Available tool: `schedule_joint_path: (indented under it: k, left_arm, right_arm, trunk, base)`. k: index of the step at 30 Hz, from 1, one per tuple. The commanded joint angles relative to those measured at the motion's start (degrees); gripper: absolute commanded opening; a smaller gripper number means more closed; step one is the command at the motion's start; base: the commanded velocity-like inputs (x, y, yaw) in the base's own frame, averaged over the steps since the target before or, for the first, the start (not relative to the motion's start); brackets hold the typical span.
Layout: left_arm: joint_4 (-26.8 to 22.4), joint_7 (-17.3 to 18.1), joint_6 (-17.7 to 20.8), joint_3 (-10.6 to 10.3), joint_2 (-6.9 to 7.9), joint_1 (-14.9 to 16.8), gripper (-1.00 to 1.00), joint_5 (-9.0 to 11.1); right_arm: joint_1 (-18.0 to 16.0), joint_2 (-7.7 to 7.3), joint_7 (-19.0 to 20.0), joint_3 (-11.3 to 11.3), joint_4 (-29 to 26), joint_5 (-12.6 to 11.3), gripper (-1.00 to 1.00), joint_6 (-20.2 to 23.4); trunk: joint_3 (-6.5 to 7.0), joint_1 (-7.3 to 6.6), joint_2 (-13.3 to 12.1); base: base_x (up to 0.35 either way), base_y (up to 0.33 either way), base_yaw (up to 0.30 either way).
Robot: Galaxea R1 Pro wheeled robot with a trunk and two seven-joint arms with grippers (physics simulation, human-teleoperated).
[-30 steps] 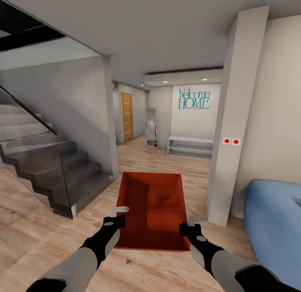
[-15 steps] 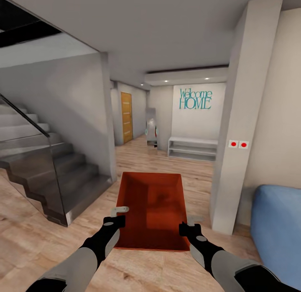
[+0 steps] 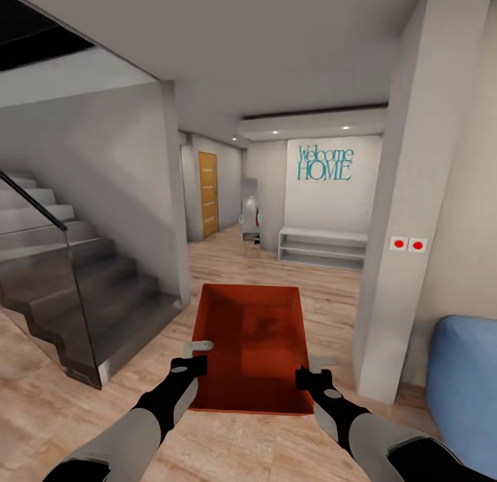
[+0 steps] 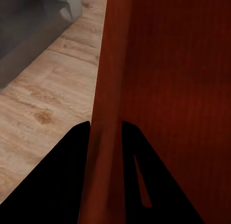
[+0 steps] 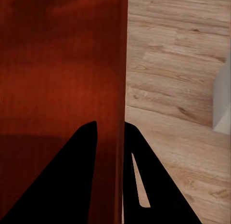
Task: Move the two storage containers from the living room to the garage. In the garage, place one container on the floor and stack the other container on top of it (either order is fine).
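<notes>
One orange-red open-topped storage container hangs level in front of me above the living room's light wood plank floor. My left gripper is shut on its left wall, and my right gripper is shut on its right wall. In the left wrist view the thin wall of the container runs between the dark fingers of the left gripper. The right wrist view has the same hold: the container wall passes between the fingers of the right gripper. The garage is out of view.
A grey staircase with a glass rail stands to the left. A white pillar and a blue sofa are on the right. Ahead, a hallway leads to a white bench and a wooden door.
The whole view has advanced: the staircase slid left and the pillar and sofa slid right in the picture. Both grippers keep the same hold on the container.
</notes>
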State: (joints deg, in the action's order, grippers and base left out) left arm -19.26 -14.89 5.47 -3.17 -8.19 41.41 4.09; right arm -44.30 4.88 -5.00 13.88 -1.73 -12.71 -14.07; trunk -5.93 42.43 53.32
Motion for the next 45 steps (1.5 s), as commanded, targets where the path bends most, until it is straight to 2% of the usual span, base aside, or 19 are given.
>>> schedule_joint_path:
  k: [1, 45]
  left_arm:
    - [-0.25, -0.67, 0.42, 3.7, 2.3, 0.08, -1.0, -0.05]
    - [-0.25, -0.67, 0.42, 3.7, 2.38, 0.08, -1.0, -0.05]
  right_arm:
    - [-0.02, -0.09, -0.4, -1.75, -0.03, -0.38, -1.0, -0.17]
    - [-0.02, -0.13, -0.27, -1.75, -0.02, -0.38, -1.0, -0.17]
  trunk:
    - [-0.09, 0.04, 0.06]
    - [-0.09, 0.04, 0.06]
  base:
    - [0.322, 0.0, 0.0]
    - [0.322, 0.0, 0.0]
